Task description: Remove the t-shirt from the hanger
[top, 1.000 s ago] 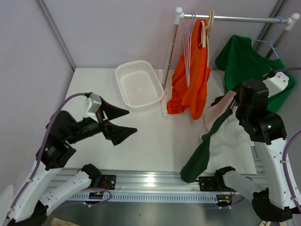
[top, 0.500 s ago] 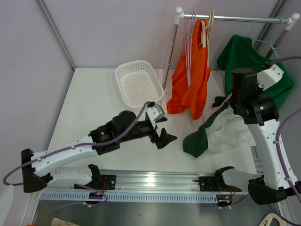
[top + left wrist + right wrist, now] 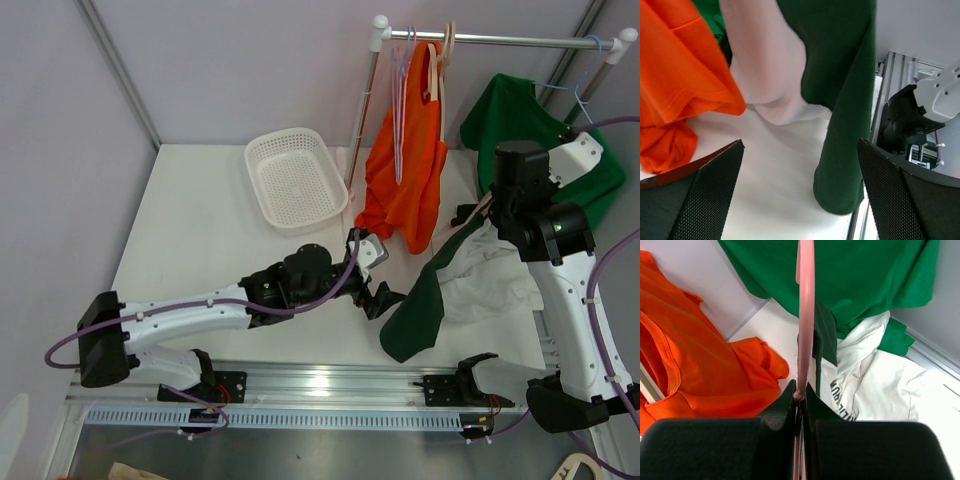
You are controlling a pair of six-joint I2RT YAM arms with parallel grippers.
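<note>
Within the last sec the left arm has been swung out of its folded pose at the near-left corner & stretched across the table (image 3: pixel 200 220). The left end effector (image 3: pixel 385 297) is now set just beside the lower part of the dark green t-shirt (image 3: pixel 418 312), jaws spread wide, nothing gripped. The right end effector (image 3: pixel 800 399) has been kept clenched on the pink part of the shirt, w/ the rest draped from it. The shirt's lower end, hung out over the front rail a sec ago, is now brought back to the table's near edge.

Judged for the task: the shirt is held up by one arm & the fabric is lined up to be pinched by the other. Pull-off is already done, and the shirt is already freed.

Containers: the white basket (image 3: pixel 295 185) is set at the back of the table, near the rack (image 3: pixel 520 40) pole. Nothing is seen in it. A white t-shirt (image 3: pixel 495 285) is crumpled on the table under the right arm. An orange t-shirt (image 3: pixel 405 170) & a brighter green t-shirt (image 3: pixel 520 120) are hung from the rack.
</note>
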